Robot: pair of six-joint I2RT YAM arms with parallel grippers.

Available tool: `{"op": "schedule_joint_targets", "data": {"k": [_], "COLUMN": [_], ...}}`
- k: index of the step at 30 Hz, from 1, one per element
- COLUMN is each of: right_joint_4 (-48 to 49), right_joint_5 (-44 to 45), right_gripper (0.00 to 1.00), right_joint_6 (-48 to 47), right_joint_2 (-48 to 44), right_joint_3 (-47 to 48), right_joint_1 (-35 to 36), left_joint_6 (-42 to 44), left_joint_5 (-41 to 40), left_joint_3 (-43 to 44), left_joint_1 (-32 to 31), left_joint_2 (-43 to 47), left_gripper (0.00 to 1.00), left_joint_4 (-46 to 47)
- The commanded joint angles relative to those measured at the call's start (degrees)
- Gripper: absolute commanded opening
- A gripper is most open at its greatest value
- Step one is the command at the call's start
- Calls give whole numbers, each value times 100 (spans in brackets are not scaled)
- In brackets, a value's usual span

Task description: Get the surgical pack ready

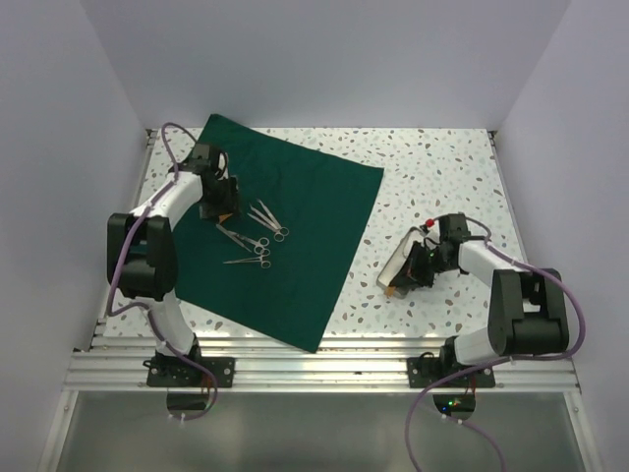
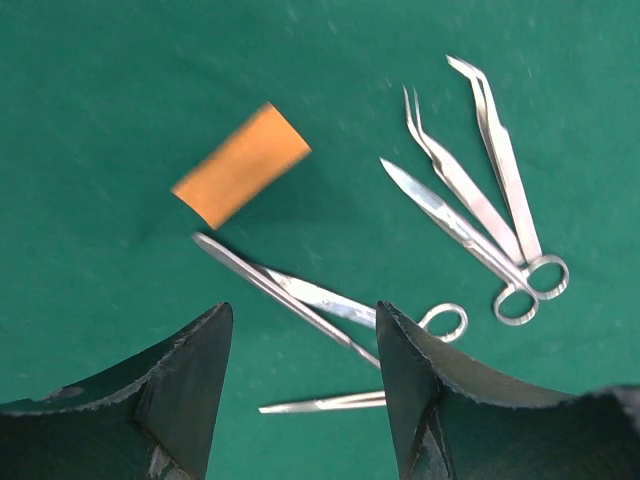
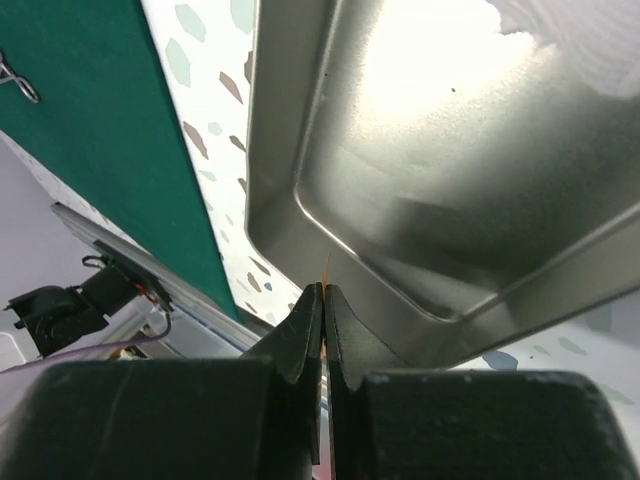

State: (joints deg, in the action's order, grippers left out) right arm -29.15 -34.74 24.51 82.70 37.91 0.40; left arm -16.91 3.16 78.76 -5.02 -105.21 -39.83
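Surgical pack: split between two spots, with drape and instruments under the left pincer, and tray and gauze at the right pincer.
Green drape (image 1: 314, 206): spread flat on the speckled table (image 1: 442, 167), directly beneath the left pincer and to the left of the right pincer.
Left pincer (image 2: 303, 320): fingers apart, closed on nothing, hanging over the drape.
Long steel instrument (image 2: 300, 290): lies slantwise on the drape below the left pincer's gap, its ring handle beside one finger.
Second steel tip (image 2: 320, 403): shows low in that same gap; the rest is hidden behind a finger.
Ring-handled scissors and two tweezers: ahead of the left pincer and off to one side, tips pointing away, handles close together.
Orange rectangular piece (image 2: 242, 165): on the drape ahead of the left pincer, apart from the steel, blurred.
Right pincer (image 3: 323, 295): fingers together, clamped on a thin orange piece over the tray's rim.
Steel tray (image 3: 420, 190): tilted at the right pincer's tips, beside the drape's edge and off the cloth.
White gauze (image 3: 570, 35): in the tray's corner farthest from the right pincer.
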Motion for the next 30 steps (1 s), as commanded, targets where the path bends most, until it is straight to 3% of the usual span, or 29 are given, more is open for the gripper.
{"op": "schedule_joint_targets", "data": {"k": [1,8,16,20,27,28,30], "right_joint_4": [146,-548,-434,-390,-977,-1083,-1365], "right_joint_5": [346,380,424,512,1205,1259,1364], "right_gripper": [0,0,0,7,36,46,54], "right_joint_6": [-228,-219,-210,-289,-535,-570,-571], "right_joint_2": [160,-367,44,335,204,107,-7], "right_joint_3": [225,779,937,1008,1323,1385,1569], "right_joint_1": [-23,-23,-278,-278,-278,-278,-278], "left_joint_6": [21,21,73,161,328,328,355], "left_joint_5": [-500,-518,-667,-702,-720,-877,-1306], "left_joint_3": [420,482,939,1150,1308,1317,1317], "left_joint_1": [-17,-17,-17,-17,-52,-87,-157], "left_joint_2": [-131,-263,-544,-799,-1116,-1177,-1221], "left_gripper": [63,64,70,72,72,72,71], "left_joint_4": [-25,-68,-288,-385,-288,-305,-367]}}
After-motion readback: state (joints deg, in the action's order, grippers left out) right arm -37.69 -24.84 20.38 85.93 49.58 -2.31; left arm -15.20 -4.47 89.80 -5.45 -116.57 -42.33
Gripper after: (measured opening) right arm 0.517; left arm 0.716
